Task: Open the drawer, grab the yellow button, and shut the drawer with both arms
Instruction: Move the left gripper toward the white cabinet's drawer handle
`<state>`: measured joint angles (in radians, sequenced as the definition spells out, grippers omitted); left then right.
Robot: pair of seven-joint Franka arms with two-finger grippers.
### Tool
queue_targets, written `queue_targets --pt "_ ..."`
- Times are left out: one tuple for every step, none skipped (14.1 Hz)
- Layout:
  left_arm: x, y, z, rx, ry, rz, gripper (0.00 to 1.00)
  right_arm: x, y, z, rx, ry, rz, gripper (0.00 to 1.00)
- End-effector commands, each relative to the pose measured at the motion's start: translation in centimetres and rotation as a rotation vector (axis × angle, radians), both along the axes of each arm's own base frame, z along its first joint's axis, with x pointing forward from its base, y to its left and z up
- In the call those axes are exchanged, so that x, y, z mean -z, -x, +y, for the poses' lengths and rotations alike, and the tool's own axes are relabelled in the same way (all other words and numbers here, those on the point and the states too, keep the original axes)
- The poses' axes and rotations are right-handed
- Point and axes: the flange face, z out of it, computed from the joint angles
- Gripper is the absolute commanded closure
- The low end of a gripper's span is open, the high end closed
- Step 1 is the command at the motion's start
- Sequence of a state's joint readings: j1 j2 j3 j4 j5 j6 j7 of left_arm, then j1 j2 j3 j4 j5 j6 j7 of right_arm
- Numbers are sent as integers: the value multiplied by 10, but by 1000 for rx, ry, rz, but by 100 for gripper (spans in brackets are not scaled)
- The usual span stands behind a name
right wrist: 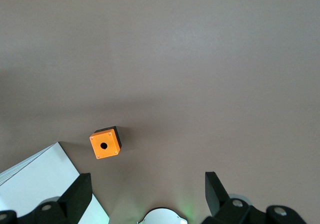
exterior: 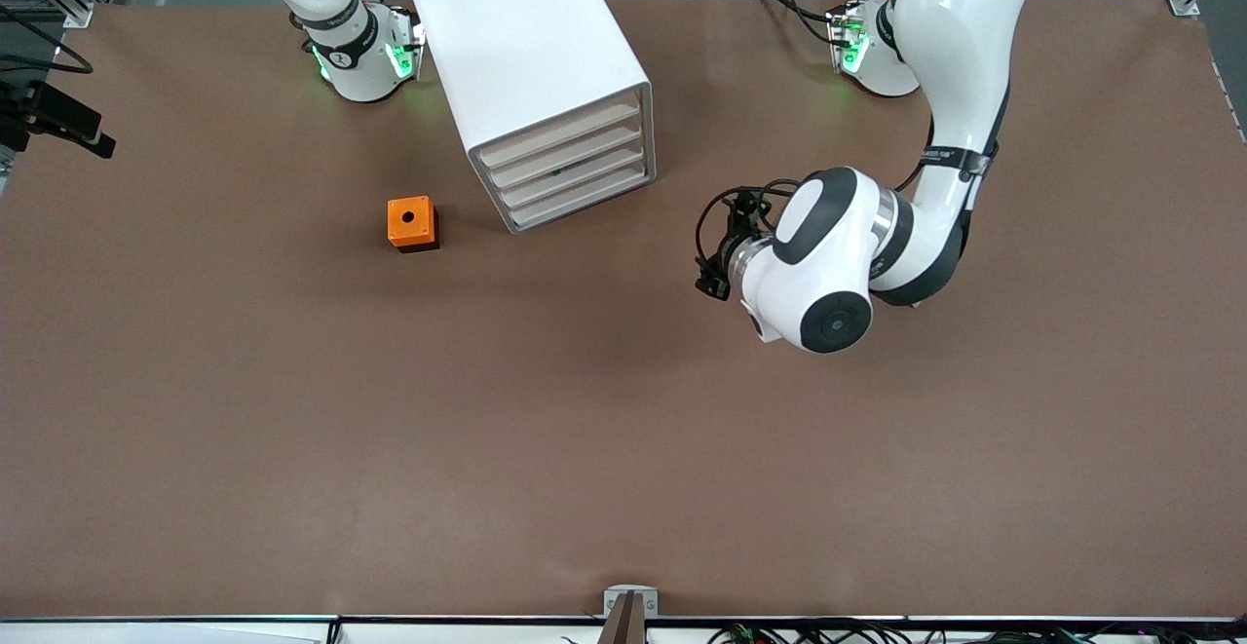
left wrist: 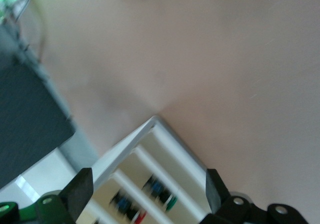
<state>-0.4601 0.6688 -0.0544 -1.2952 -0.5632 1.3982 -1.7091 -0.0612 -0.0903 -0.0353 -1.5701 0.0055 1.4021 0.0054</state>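
Note:
A white cabinet (exterior: 526, 40) stands between the two arm bases, with its stacked drawers (exterior: 570, 162) all shut and facing the front camera at a slant. My left gripper (exterior: 719, 246) hovers low in front of those drawers, toward the left arm's end of the table. It stands open (left wrist: 148, 179) with nothing between its fingers. In the left wrist view the drawer fronts (left wrist: 150, 164) show blurred black-and-blue parts behind them, one with a green cap (left wrist: 171, 202) and one with a red cap (left wrist: 141, 216). The orange-capped button is hidden. My right gripper (right wrist: 147, 180) is open and empty, high over the table by its own base (right wrist: 162, 216).
An orange box with a black hole (exterior: 412, 222) (right wrist: 105, 144) sits on the brown table beside the cabinet, toward the right arm's end. My black right gripper (exterior: 58, 123) juts in at that end's edge. A small grey mount (exterior: 628, 605) sits at the near edge.

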Motion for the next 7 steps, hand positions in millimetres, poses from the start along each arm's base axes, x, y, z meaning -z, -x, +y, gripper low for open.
queue_targets --pt "2 7 -10 -46 8 127 1 -1 6 -2 -8 5 -1 0" --pt "4 9 -14 -95 -25 177 1 -1 6 -3 -6 5 -1 0" --pt "7 13 -19 -144 -52 235 1 -1 6 -3 -6 5 -1 0" --pt "9 18 -25 -169 -72 287 1 -5 5 -2 -9 4 -10 0" --pt "15 25 -33 -190 -102 352 1 -7 3 -2 -23 4 -16 0" --pt "21 29 -38 -215 -119 416 1 -11 3 -4 -47 4 -25 0" --pt "28 30 -41 -251 -143 471 1 -13 3 -4 -51 3 -29 0"
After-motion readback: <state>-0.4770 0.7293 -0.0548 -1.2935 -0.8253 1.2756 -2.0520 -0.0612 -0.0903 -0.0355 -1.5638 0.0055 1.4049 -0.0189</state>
